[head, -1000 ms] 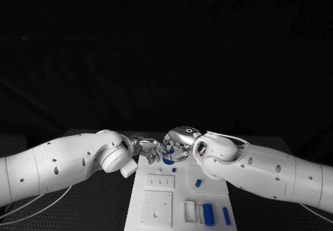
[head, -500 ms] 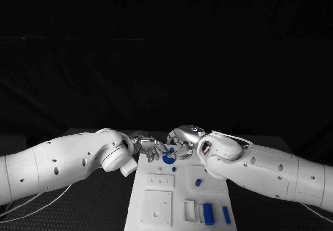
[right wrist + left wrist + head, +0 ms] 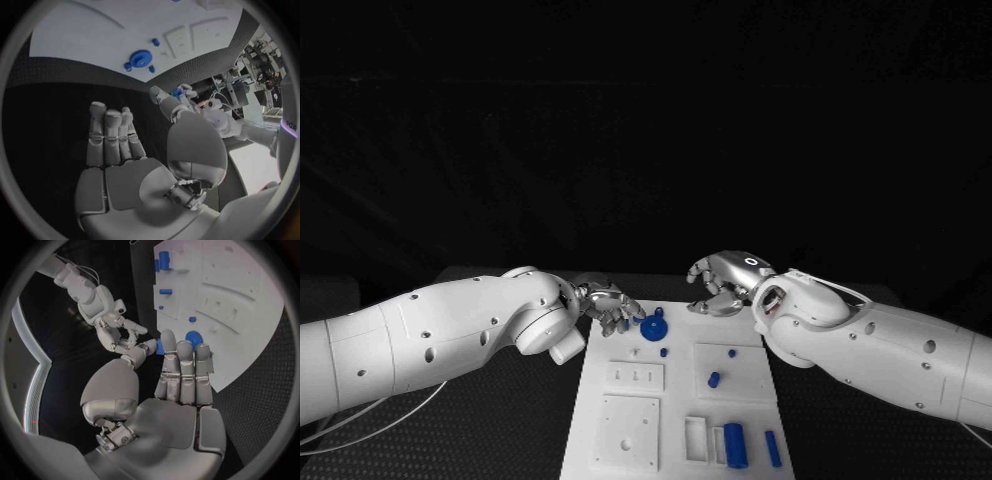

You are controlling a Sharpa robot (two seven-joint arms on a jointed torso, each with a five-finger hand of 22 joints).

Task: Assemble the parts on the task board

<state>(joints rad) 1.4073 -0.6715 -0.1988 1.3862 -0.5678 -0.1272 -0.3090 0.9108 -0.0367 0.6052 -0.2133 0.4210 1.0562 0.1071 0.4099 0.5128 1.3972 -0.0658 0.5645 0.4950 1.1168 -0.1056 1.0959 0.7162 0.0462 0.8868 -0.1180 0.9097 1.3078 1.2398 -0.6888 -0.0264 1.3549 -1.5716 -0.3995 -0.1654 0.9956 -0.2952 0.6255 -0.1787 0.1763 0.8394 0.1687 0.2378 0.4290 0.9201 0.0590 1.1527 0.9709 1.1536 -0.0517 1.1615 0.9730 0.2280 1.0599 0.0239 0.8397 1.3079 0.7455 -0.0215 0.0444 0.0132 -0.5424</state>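
The white rectangular task board lies in the middle of the black table, its long axis running away from the robot. Its surface carries recesses, slots and raised plates, evidently the seats for the parts.

A round blue disc-shaped part sits at the far end of the board, with a small blue peg just beside it toward the near end. A short blue stud rests on a raised square plate at mid-board. Two blue bars lie side by side at the near right corner, probably staged for later insertion.

The silver left hand hovers at the far left edge of the board, close to the disc. The left wrist view shows its fingers straight and side by side, thumb out, holding a small blue part between thumb and index finger.

The silver right hand is raised beyond the far right corner, apart from the board. The right wrist view shows its fingers extended and its palm bare.

Hard to determine: whether the left fingertips touch the disc or stand just clear of it, since the two overlap in the left wrist view. Whether the disc is fully seated cannot be told. The near end of the board is cut off at the picture edge.
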